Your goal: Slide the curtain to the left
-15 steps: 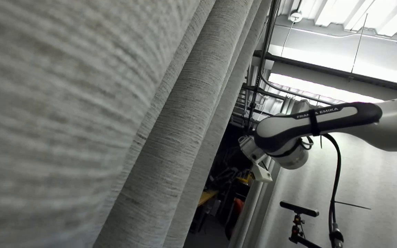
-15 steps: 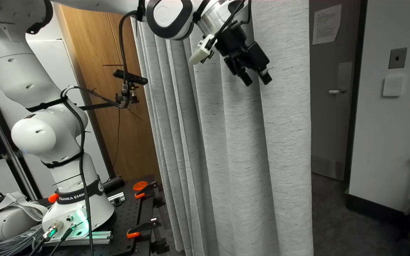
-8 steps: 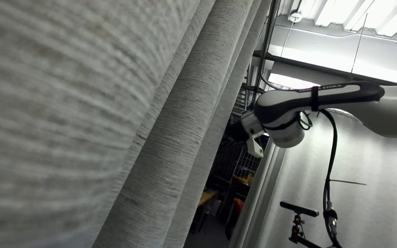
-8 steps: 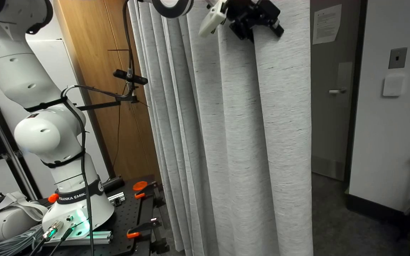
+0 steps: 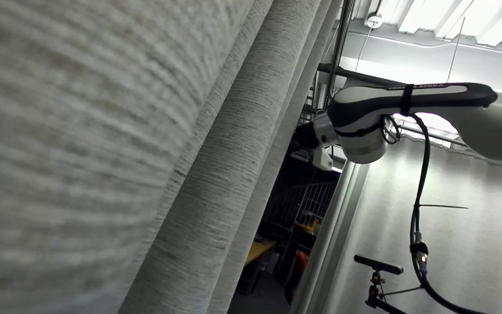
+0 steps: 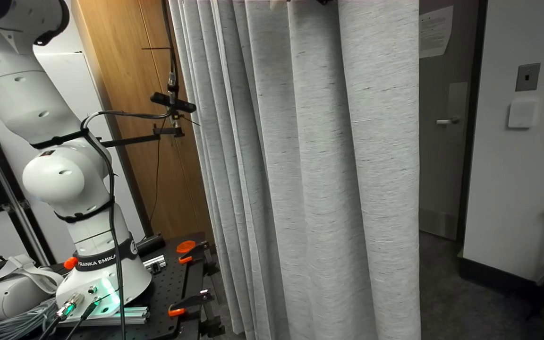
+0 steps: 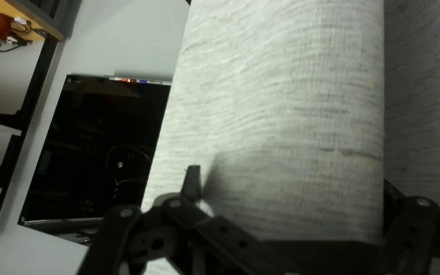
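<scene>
- Curtain (image 6: 319, 165): hangs in long upright folds beside the arm (image 6: 40, 101), its edge fold (image 7: 288, 95) directly before the gripper (image 7: 291, 176).
- Fingers (image 7: 193, 180): spread apart, that fold between them (whether either one presses the cloth, I can't tell).
- Next, in my judgement: close on the fold, then draw it sideways, square to its long axis rather than downward.

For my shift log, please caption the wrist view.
Open gripper at a fold of the light-grey curtain; black board at picture left.

Wrist view close to curtain (image 7: 285, 99)
</scene>
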`<state>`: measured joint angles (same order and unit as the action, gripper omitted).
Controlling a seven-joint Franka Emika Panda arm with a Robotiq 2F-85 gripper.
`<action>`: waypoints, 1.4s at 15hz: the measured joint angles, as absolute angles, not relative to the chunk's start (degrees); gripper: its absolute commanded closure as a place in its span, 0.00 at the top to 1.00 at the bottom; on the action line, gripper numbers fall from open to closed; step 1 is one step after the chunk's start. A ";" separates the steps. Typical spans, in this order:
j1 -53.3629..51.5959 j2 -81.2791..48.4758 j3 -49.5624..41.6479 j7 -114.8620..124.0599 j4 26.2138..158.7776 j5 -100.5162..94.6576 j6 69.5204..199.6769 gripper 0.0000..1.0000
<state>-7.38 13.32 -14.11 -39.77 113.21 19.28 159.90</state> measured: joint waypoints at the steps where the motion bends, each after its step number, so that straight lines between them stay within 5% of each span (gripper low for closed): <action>1: -7.63 13.32 -14.14 -40.35 112.69 19.75 160.51 0.72; 11: -9.70 12.70 -14.81 -44.06 110.53 22.34 162.21 0.00; 21: -11.95 14.15 -10.21 -42.20 112.38 22.80 162.63 0.00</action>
<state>-11.95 14.15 -10.21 -42.20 112.38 22.80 162.63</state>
